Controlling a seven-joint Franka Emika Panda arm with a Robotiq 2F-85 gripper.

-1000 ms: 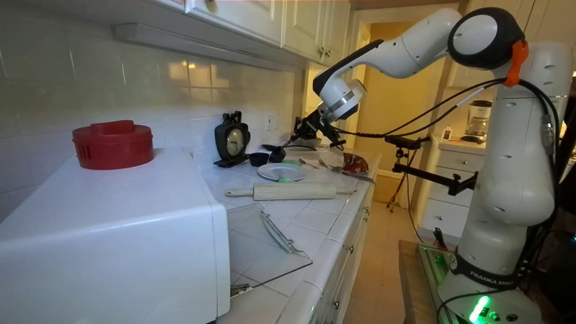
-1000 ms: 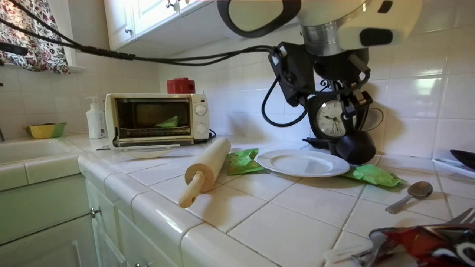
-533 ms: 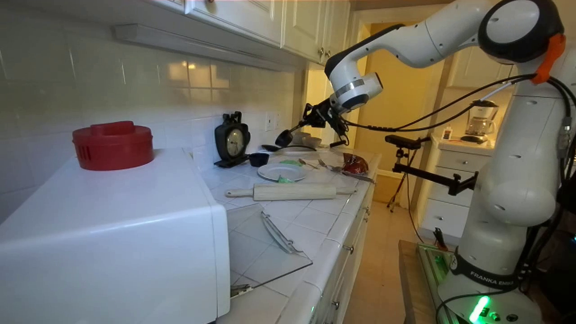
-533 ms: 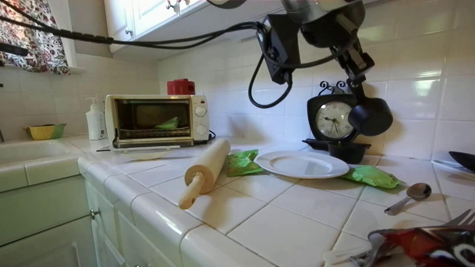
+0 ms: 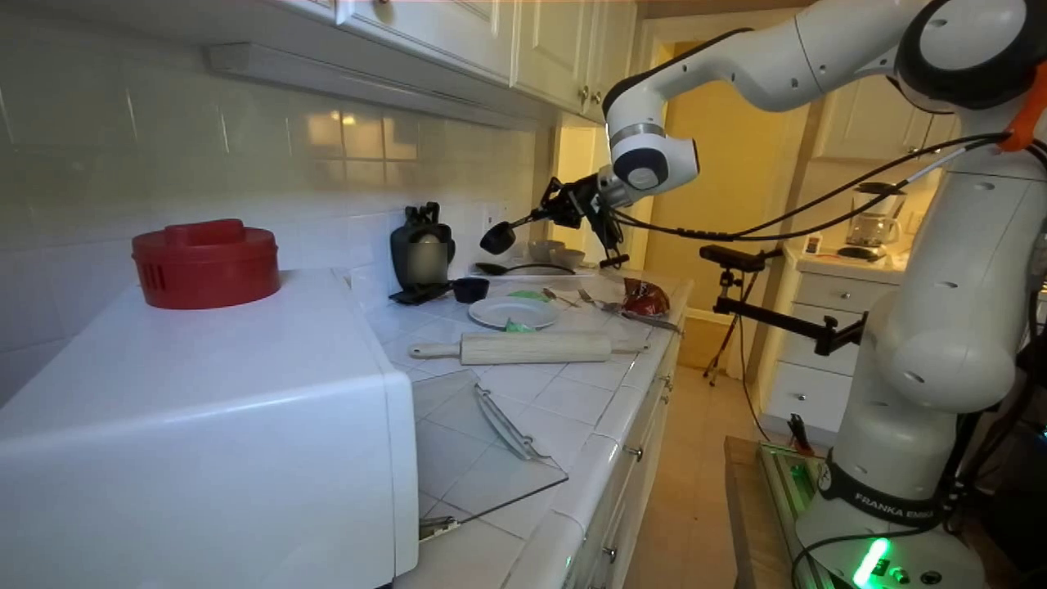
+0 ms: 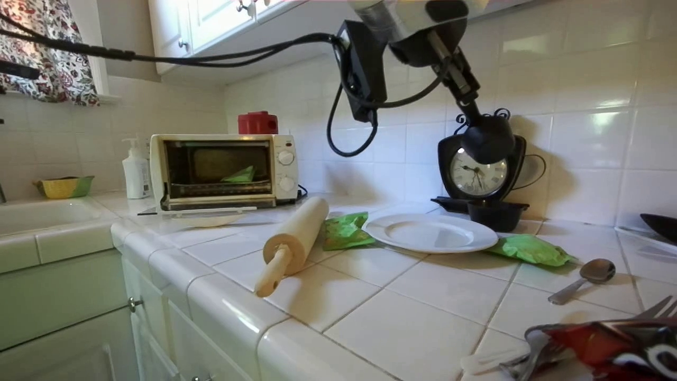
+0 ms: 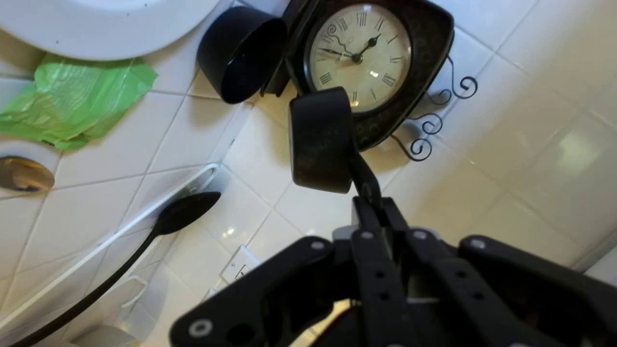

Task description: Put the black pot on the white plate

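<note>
My gripper [image 5: 540, 215] is shut on the thin handle of a small black pot [image 5: 497, 238], held tilted well above the counter. The pot also shows in an exterior view [image 6: 489, 140], in front of the clock face, and in the wrist view [image 7: 320, 140], where the gripper tips [image 7: 375, 206] pinch the handle. The white plate [image 6: 381, 233] lies flat on the counter, lower than the pot and apart from it; its rim shows at the top left of the wrist view [image 7: 120, 41]. The plate's middle is bare.
Another small black pot [image 6: 497, 216] stands beside the plate, before the black upright clock [image 6: 447, 164]. Green packets [image 6: 346, 233] lie by the plate. A rolling pin [image 5: 536, 348], spoon [image 6: 597, 271], black ladle [image 7: 188, 212] and toaster oven [image 6: 227, 169] are around.
The gripper has lifted the held pot from near the counter, beside the other black pot, then swung it leftward in both exterior views. The plate has not moved.
</note>
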